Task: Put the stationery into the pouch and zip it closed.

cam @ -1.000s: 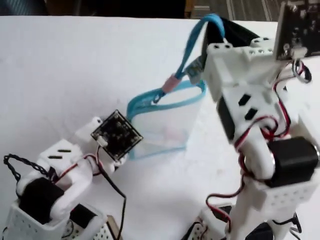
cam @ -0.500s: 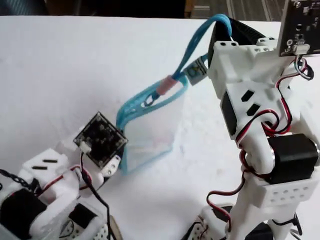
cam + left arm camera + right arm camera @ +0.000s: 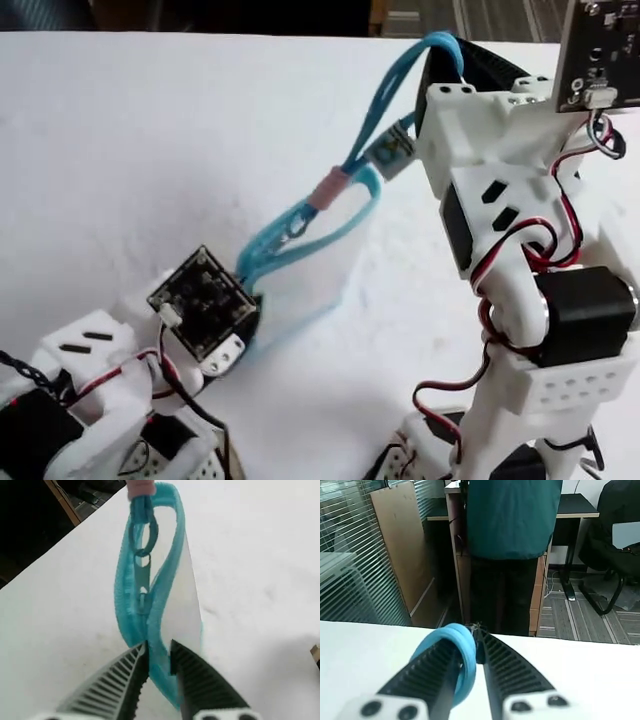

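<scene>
Left wrist view: left gripper [image 3: 158, 652] pinched shut on pouch [image 3: 186, 610] end seam, just past its tips; right gripper [image 3: 477, 635] clamps the blue strap [image 3: 451, 642]. Pouch likely light, limp, slick; grip seams or strap, not film.

Frosted, translucent plastic forms the pouch [image 3: 318, 268] walls, edged with woven turquoise zip tape [image 3: 123, 600]; the blue strap [image 3: 385, 92] looks smooth; matt white counter [image 3: 140, 140]; ribbed black plastic fingers [image 3: 197, 677]
</scene>
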Controlling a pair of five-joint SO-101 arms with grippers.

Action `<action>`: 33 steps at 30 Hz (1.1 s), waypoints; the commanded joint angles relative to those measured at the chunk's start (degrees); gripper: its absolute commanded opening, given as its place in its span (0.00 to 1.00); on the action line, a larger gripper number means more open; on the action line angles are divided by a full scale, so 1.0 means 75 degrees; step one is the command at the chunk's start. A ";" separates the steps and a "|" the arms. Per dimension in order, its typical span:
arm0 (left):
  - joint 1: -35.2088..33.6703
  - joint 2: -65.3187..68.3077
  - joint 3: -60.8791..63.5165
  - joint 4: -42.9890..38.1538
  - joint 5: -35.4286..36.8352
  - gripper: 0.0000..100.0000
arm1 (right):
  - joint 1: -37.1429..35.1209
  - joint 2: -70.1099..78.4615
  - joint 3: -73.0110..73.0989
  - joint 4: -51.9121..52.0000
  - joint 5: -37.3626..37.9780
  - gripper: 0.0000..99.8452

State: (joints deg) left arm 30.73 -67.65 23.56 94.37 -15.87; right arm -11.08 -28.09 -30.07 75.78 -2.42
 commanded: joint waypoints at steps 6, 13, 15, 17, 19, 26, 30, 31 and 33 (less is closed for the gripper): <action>0.0029 0.0018 -0.0188 0.0352 0.0586 0.32 | 0.0100 -0.0135 -0.0035 0.0018 -0.0012 0.02; -0.1272 0.0018 -0.1465 0.0516 0.0527 0.32 | 0.0088 -0.0135 -0.0035 0.0018 -0.0012 0.02; -0.1483 0.0018 -0.1840 0.0703 0.0527 0.32 | 0.0088 -0.0135 -0.0035 0.0018 -0.0012 0.02; -0.1530 0.0018 -0.2004 0.0762 0.0527 0.32 | 0.0088 -0.0135 -0.0035 0.0018 -0.0012 0.02; -0.1518 0.0064 -0.1782 0.0645 0.0527 0.32 | 0.0088 -0.0135 -0.0035 0.0018 -0.0012 0.02; -0.1518 0.0064 0.0445 -0.1700 0.0586 0.32 | 0.0064 -0.0135 -0.0035 0.0006 -0.0035 0.02; -0.1295 0.0064 0.0996 -0.2110 0.0586 0.27 | 0.0088 -0.0135 -0.0035 -0.0018 -0.0047 0.02; -0.1190 0.0064 0.0996 -0.2063 0.0563 0.23 | 0.0100 -0.0135 -0.0035 -0.0018 -0.0047 0.02; -0.0908 0.0041 0.0996 -0.1958 0.0563 0.13 | 0.0100 -0.0135 -0.0035 -0.0018 -0.0047 0.02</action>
State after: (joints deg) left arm 21.67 -67.03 30.86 80.31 -12.09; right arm -11.08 -28.09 -30.07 75.78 -2.42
